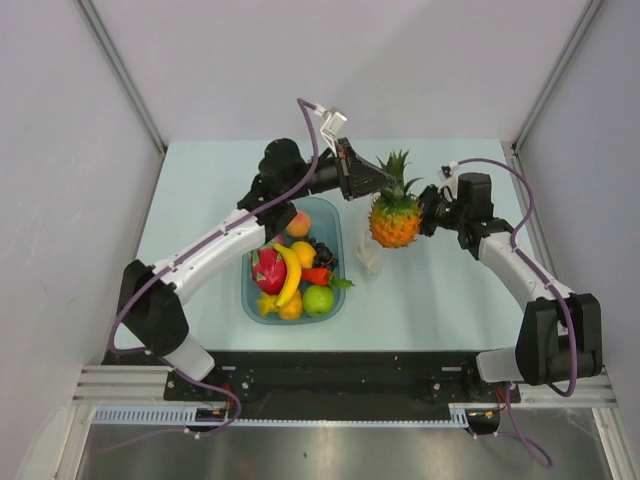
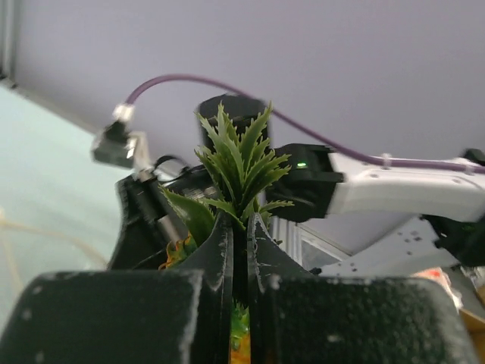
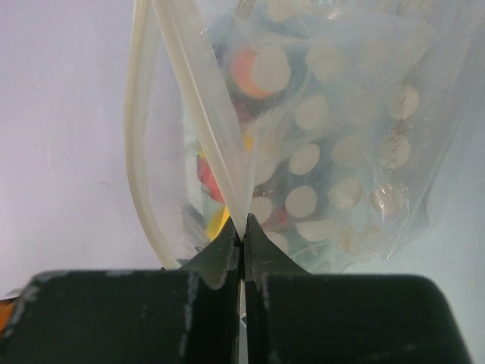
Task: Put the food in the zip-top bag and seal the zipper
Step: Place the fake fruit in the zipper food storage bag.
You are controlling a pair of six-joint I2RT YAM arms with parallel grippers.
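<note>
The pineapple, orange with a green crown, hangs above the table, and my left gripper is shut on the crown. Just right of it, my right gripper is shut on the mouth edge of the zip-top bag. The bag droops clear and floppy below the pineapple's left side. Its zipper runs up from the pinched spot and the mouth gapes. The pineapple's body stays outside the bag. More food lies in the blue tray.
The tray holds a pink dragon fruit, a banana, a green apple, a peach and other pieces. My left arm crosses above the tray's far left corner. White walls close in the table on three sides.
</note>
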